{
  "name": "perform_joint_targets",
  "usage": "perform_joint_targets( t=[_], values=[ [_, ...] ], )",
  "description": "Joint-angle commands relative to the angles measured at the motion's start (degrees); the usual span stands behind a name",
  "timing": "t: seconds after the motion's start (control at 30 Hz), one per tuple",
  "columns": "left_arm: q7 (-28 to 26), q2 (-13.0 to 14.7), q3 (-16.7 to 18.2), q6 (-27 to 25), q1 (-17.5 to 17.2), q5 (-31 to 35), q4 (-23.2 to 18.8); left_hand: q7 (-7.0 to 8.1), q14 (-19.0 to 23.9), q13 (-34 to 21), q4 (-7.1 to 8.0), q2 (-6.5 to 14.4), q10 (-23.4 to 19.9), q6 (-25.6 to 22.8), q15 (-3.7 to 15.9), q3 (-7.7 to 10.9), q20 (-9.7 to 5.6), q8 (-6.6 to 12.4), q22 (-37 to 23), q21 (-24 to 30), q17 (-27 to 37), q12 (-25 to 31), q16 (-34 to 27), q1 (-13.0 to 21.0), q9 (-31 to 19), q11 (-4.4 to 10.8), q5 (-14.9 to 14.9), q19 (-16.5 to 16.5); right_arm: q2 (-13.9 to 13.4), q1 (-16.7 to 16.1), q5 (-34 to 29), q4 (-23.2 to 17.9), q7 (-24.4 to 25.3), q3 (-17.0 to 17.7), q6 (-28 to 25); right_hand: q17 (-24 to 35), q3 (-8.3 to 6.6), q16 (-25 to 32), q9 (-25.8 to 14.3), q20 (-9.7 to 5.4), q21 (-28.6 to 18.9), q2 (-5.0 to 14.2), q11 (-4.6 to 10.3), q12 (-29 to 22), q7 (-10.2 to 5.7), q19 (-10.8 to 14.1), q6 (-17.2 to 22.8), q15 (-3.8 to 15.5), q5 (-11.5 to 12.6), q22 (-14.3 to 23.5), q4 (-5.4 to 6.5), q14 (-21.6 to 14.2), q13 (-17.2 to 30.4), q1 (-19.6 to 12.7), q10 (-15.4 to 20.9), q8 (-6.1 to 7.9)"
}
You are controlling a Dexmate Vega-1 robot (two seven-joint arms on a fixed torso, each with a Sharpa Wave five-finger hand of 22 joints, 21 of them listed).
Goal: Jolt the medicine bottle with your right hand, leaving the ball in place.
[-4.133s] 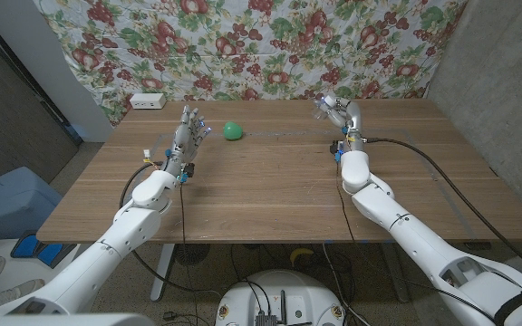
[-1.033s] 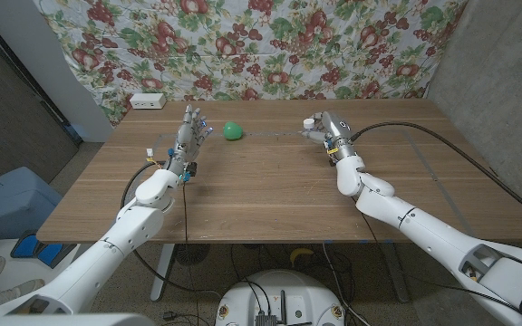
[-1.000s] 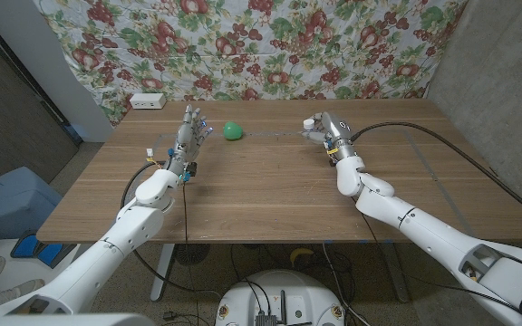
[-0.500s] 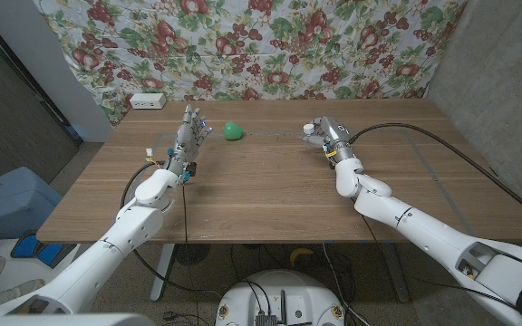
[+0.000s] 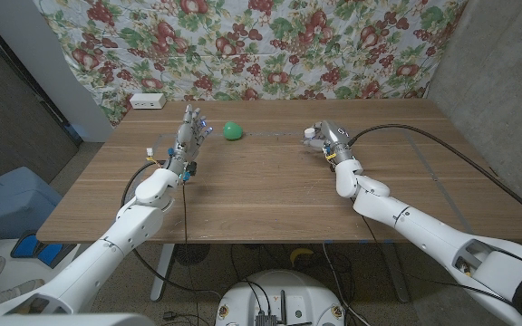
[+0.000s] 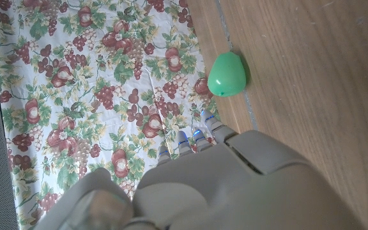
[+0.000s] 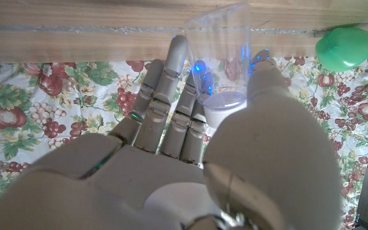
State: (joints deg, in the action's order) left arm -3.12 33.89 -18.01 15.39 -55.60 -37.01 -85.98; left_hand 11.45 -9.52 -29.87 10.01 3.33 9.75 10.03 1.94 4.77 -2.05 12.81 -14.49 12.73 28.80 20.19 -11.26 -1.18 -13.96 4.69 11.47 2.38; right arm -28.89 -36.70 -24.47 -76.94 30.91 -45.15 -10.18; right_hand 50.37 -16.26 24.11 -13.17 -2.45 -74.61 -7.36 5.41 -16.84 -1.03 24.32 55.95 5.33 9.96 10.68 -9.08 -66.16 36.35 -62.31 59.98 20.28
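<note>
A clear medicine bottle (image 5: pixel 308 134) with a white cap stands upright at the table's far middle. My right hand (image 5: pixel 327 138) grips it from the right. In the right wrist view the bottle (image 7: pixel 217 51) sits between the fingers (image 7: pixel 168 70) and the thumb of the right hand (image 7: pixel 190 160). A green ball (image 5: pixel 233 130) lies on the wood to the bottle's left, apart from both hands; it also shows beyond the bottle as the ball (image 7: pixel 344 48). My left hand (image 5: pixel 187 136) points level, fingers apart and holding nothing, just left of the ball (image 6: pixel 227 74). The left hand (image 6: pixel 235 185) shows from behind.
A white power strip (image 5: pixel 147 101) lies at the table's far left corner. A floral cloth (image 5: pixel 270 45) hangs right behind the table's far edge. The wooden table (image 5: pixel 270 190) stretches bare in front of both hands.
My right hand has come down and slightly nearer with the bottle in it, from a raised spot farther right. The ball and my left hand have not moved.
</note>
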Motion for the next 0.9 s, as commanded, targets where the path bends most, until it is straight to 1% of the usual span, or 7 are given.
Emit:
perform_joint_targets(
  t=[0.03, 0.33, 0.5, 0.63, 0.67, 0.77, 0.9],
  values=[
    [-0.3, -0.2, -0.3, -0.5, 0.5, 0.3, 0.1, 0.52, -9.4, -0.2, 0.42, 4.2, 2.3, 2.5, 11.85, -0.05, -3.59, 0.19, -0.2, 0.4, 0.2, 0.4, -0.3, -0.1, -0.3, 0.07, 0.4, 0.4, 0.3, 1.1, 0.5, 2.1, -0.7, -1.0, -1.2, 0.1, 0.01, -0.1, -0.2, -9.60, -0.6, 14.83, -0.17, 0.3, 0.39, -0.4, 0.2, 7.72, 0.3, -0.1, -0.08, -7.9, 0.0, -15.1, 0.5, -0.39],
    [-0.3, -0.4, -0.6, -0.6, 1.2, 0.5, 0.6, 0.52, -9.4, -0.2, 0.42, 4.2, 2.3, 2.5, 11.85, -0.05, -3.59, 0.19, -0.2, 0.4, 0.2, 0.4, -0.3, -0.1, -0.3, 0.07, 0.4, 0.4, 0.5, 1.7, 0.7, 3.4, -0.1, -1.5, -1.5, -1.7, -0.05, -2.8, -0.2, -8.93, -0.6, 14.36, 0.05, 2.0, 0.36, -1.4, -2.2, 7.84, 1.0, -0.3, 0.06, -5.0, -0.7, -14.3, -1.2, -1.83],
    [-0.2, -0.6, -0.8, -0.7, 1.6, 0.6, 1.0, 0.52, -9.4, -0.2, 0.42, 4.2, 2.3, 2.5, 11.85, -0.05, -3.59, 0.19, -0.2, 0.4, 0.2, 0.4, -0.3, -0.1, -0.3, 0.07, 0.4, 0.4, 0.5, 1.7, 0.7, 3.5, 0.1, -1.6, -2.4, -2.7, 0.11, -5.1, -0.2, -8.26, -0.2, 13.88, 0.08, 3.4, 0.14, -2.4, -4.7, 7.85, 1.2, -0.6, 0.62, -1.9, -1.0, -12.2, -3.4, -3.39],
    [-0.1, -0.8, -0.9, -0.7, 1.9, 0.6, 1.2, 0.52, -9.4, -0.2, 0.42, 4.2, 2.3, 2.5, 11.85, -0.05, -3.59, 0.19, -0.2, 0.4, 0.2, 0.4, -0.3, -0.1, -0.3, 0.07, 0.4, 0.4, 0.4, 1.6, 0.6, 3.2, 0.4, -1.6, -3.5, -3.2, 1.06, -7.2, -0.2, -6.48, 0.2, 12.82, 0.03, 4.8, -0.66, -1.9, -6.9, 7.37, 1.3, -0.8, 1.97, 2.2, -1.6, -7.7, -5.6, -4.85],
    [0.0, -0.8, -1.0, -0.7, 2.0, 0.6, 1.3, 0.52, -9.4, -0.2, 0.42, 4.2, 2.3, 2.5, 11.85, -0.05, -3.59, 0.19, -0.2, 0.4, 0.2, 0.4, -0.3, -0.1, -0.3, 0.07, 0.4, 0.4, 0.3, 1.6, 0.7, 3.1, 0.2, -1.7, -3.6, -3.3, 1.68, -7.8, -0.2, -5.69, 0.4, 12.25, 0.07, 5.2, -0.79, -1.5, -7.8, 6.93, 1.3, -0.9, 2.68, 3.9, -2.0, -5.4, -6.4, -5.39],
    [0.1, -0.8, -1.0, -0.6, 2.1, 0.7, 1.3, 0.52, -9.4, -0.2, 0.42, 4.2, 2.3, 2.5, 11.85, -0.05, -3.59, 0.19, -0.2, 0.4, 0.2, 0.4, -0.3, -0.1, -0.3, 0.07, 0.4, 0.4, 0.0, 1.6, 0.9, 2.4, -0.7, -1.7, -4.5, -3.4, 2.40, -8.9, -0.1, -4.20, 1.2, 11.07, 0.22, 6.2, -0.75, -0.6, -10.8, 6.38, 1.4, -1.1, 3.14, 7.2, -2.5, -2.4, -9.7, -6.99],
    [0.2, -0.8, -1.0, -0.7, 2.1, 0.6, 1.4, 0.52, -9.4, -0.2, 0.42, 4.2, 2.3, 2.5, 11.85, -0.05, -3.59, 0.19, -0.2, 0.4, 0.2, 0.4, -0.3, -0.1, -0.3, 0.07, 0.4, 0.4, -0.4, 1.6, 1.1, 1.2, -2.4, -1.9, -6.0, -2.9, 4.11, -9.8, 0.2, -0.69, 3.1, 9.20, -0.78, 6.7, -1.01, 0.2, -16.1, 5.50, 0.9, -1.2, 4.08, 13.3, -3.5, 2.9, -15.3, -9.05]
  ],
)
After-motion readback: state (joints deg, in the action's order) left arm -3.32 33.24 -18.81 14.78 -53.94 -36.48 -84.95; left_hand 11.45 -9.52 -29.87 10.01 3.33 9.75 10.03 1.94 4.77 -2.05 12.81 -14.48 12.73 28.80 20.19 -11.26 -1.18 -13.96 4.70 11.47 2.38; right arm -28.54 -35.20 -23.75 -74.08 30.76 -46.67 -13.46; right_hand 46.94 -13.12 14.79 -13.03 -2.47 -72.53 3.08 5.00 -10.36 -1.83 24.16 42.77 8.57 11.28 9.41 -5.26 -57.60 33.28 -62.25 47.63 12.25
